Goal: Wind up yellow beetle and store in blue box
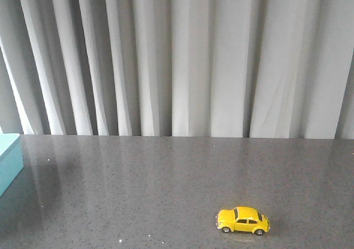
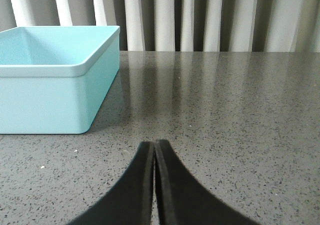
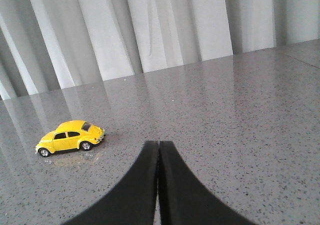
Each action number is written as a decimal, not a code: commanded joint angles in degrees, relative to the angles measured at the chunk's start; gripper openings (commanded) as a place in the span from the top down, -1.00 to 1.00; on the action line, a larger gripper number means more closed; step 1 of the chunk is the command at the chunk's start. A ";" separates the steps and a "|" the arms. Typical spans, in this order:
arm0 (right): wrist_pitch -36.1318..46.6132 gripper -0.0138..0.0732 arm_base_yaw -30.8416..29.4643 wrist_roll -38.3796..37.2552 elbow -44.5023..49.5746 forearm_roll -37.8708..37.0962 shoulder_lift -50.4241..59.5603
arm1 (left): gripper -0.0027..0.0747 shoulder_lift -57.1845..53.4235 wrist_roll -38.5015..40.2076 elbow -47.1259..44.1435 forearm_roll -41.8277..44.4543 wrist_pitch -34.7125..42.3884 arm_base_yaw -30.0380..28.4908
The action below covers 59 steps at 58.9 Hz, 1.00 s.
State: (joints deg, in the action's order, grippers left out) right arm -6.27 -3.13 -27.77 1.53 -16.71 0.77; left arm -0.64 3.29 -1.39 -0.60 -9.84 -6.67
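The yellow beetle (image 1: 243,220) stands on its wheels on the grey table, near the front edge and right of centre. It also shows in the right wrist view (image 3: 70,137), apart from my right gripper (image 3: 158,144), which is shut and empty. The blue box (image 1: 9,159) sits at the table's far left edge, only its corner in the front view. In the left wrist view the blue box (image 2: 55,80) is open-topped and looks empty. My left gripper (image 2: 154,144) is shut and empty, a short way from the box. Neither gripper shows in the front view.
The speckled grey table (image 1: 166,182) runs back to a wall of grey-white curtains (image 1: 182,55).
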 commanded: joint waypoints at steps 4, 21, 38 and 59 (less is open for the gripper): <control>4.53 0.70 0.10 0.30 0.16 -0.35 0.43 | 0.95 -0.85 0.56 0.84 -0.13 3.94 0.02; 9.81 0.70 0.10 -0.21 0.16 1.26 0.43 | 0.95 -0.85 0.56 0.84 -0.13 3.94 0.02; 2.87 0.68 0.10 -0.08 -9.39 4.97 -3.70 | 0.95 -0.85 0.56 0.84 -0.13 3.94 0.02; -4.42 0.60 0.10 1.13 -33.45 3.02 -17.74 | 0.95 -0.85 0.56 0.84 -0.13 3.94 0.02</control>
State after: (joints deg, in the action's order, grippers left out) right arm -18.13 -3.13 -27.32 -27.48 -11.52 -14.42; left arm -0.64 3.29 -1.39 -0.60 -9.84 -6.67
